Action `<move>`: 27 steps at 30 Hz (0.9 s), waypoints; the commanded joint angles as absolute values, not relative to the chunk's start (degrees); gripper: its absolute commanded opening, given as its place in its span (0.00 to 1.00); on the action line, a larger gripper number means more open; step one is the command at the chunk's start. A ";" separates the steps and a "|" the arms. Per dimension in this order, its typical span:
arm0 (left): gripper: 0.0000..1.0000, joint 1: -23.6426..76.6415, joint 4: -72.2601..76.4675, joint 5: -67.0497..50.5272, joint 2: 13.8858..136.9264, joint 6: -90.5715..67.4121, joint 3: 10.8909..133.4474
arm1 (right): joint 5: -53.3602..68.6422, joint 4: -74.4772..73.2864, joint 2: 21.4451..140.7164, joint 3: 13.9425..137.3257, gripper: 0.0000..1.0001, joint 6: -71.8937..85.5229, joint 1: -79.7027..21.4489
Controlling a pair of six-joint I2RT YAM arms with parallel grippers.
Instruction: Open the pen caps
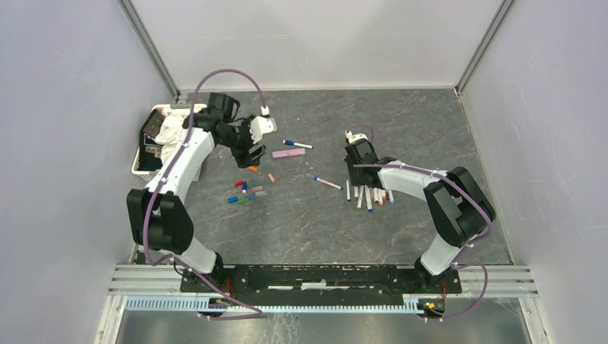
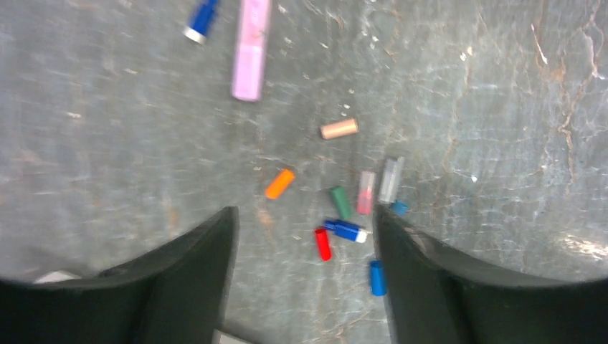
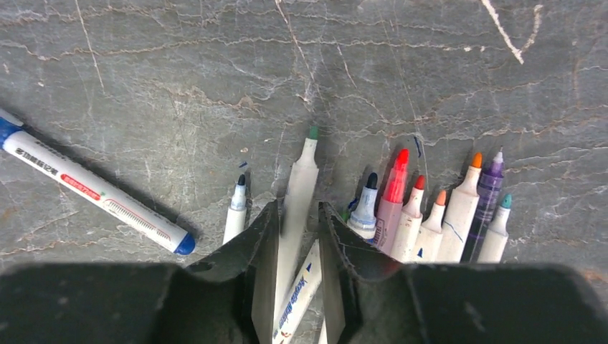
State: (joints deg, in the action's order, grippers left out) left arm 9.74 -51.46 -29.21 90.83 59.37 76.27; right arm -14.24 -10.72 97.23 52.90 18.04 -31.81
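Observation:
Several pen caps [image 2: 340, 202] lie loose on the grey table: orange [image 2: 279, 183], red [image 2: 323, 244], blue [image 2: 377, 277], pink and peach; from above they form a small cluster [image 1: 244, 192]. My left gripper [image 2: 305, 215] hangs open above them, holding nothing; the top view shows it [image 1: 251, 154] just behind the cluster. My right gripper [image 3: 299, 208] stands slightly open around a white green-tipped pen [image 3: 302, 168], which looks blurred, with a gap on its right side. Uncapped pens [image 3: 430, 222] lie in a row to its right.
A pink highlighter [image 2: 251, 50] and a blue-capped marker [image 1: 296, 144] lie behind the caps. Another marker with a blue end [image 3: 93, 190] lies left of the right gripper. A tray [image 1: 147, 154] with a white cloth [image 1: 172, 129] sits at the far left.

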 commanded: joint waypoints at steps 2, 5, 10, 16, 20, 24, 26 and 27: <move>1.00 9.69 -57.30 -30.59 84.91 53.88 86.72 | -17.75 -12.97 92.25 57.62 0.35 18.33 -32.30; 1.00 9.59 -54.98 -29.31 81.16 52.53 88.09 | -18.01 -13.24 91.17 60.76 0.36 17.35 -32.26; 1.00 9.40 -40.16 -23.21 74.01 40.31 81.61 | -11.66 -8.59 95.83 69.14 0.48 9.56 -32.26; 1.00 9.19 -43.61 -25.34 75.25 40.52 79.76 | 2.07 -15.70 115.21 92.51 0.53 -2.80 -32.47; 1.00 8.79 -46.71 -28.28 76.59 40.86 80.18 | 7.59 -13.25 122.23 99.60 0.52 -6.58 -33.61; 1.00 8.70 -48.35 -31.51 77.20 40.31 80.19 | 9.43 -10.41 126.28 102.00 0.53 -9.11 -34.67; 0.99 8.70 -48.96 -32.50 77.32 40.40 80.18 | 9.83 -9.68 128.05 103.01 0.54 -9.19 -34.80; 0.99 8.70 -49.30 -32.73 77.34 40.65 80.15 | 9.80 -9.50 128.95 103.45 0.54 -8.96 -34.72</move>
